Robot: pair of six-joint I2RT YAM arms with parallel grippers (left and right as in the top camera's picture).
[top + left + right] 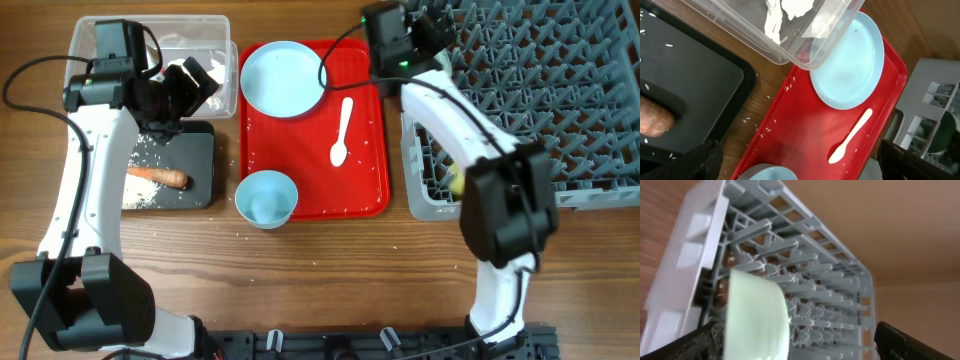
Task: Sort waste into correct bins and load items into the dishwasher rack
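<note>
Wooden counter carries the work: left pincer and right pincer both gape empty, the yellow cup sits inside the dishwasher rack, so the right should rise straight, clear of pegs.

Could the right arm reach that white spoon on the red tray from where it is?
Probably yes. The white spoon lies on the red tray with nothing over it, and the right gripper hangs open just beyond the tray's far corner.
</note>
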